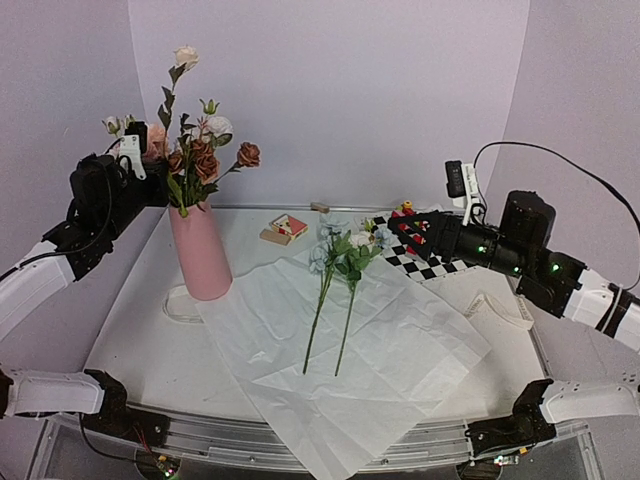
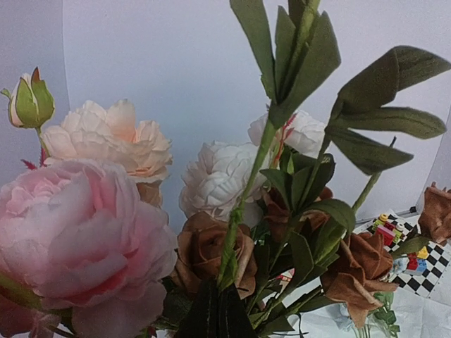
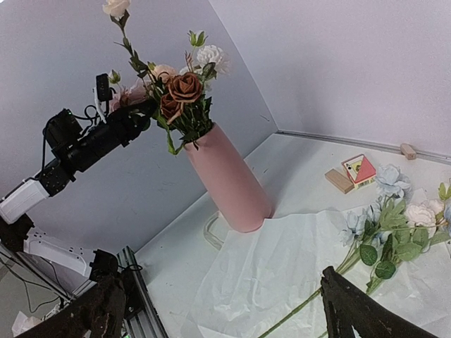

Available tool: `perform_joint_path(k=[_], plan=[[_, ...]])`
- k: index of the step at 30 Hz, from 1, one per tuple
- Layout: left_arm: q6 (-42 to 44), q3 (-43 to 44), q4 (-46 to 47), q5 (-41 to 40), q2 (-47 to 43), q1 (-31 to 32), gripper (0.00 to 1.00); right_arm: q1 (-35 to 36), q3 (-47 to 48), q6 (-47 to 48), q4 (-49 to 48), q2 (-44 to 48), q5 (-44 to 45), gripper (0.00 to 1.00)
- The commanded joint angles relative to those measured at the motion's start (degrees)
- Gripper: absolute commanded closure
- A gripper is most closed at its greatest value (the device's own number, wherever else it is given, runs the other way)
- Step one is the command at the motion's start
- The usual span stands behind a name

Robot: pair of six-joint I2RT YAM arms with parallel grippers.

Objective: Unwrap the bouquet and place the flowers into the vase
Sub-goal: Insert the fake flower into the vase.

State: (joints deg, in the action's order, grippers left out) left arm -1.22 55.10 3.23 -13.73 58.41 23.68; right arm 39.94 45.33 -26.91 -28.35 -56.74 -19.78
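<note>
The pink vase [image 1: 200, 250] stands at the left of the table with several pink, white and rust-brown flowers [image 1: 205, 150] in it. My left gripper [image 1: 163, 188] is up among them, shut on the green stem [image 2: 239, 211] of the tall flower whose pale bloom [image 1: 185, 57] tops the bunch; its dark jaws [image 2: 218, 310] pinch that stem. The white paper [image 1: 340, 350] lies spread flat, and two light blue and white flowers [image 1: 345, 250] rest on it. My right gripper [image 1: 415, 235] hovers open to their right, its fingers [image 3: 352, 310] wide apart over the paper [image 3: 282, 267].
A black-and-white checkered mat [image 1: 425, 262] with small toy blocks [image 1: 408, 215] lies under the right arm. A card box [image 1: 290, 226] and a wooden block [image 1: 272, 237] sit at the back. The paper overhangs the table's front edge [image 1: 330, 450]. The side wall is close behind the vase [image 3: 232, 183].
</note>
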Motion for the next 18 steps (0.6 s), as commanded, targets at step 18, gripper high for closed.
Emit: perform_joint_path(k=[18], plan=[[-6.93, -4.99, -2.38, 0.10, 2.04, -0.02, 0.74, 0.31, -1.01, -0.12, -0.86, 4.06, 0.53, 0.03]])
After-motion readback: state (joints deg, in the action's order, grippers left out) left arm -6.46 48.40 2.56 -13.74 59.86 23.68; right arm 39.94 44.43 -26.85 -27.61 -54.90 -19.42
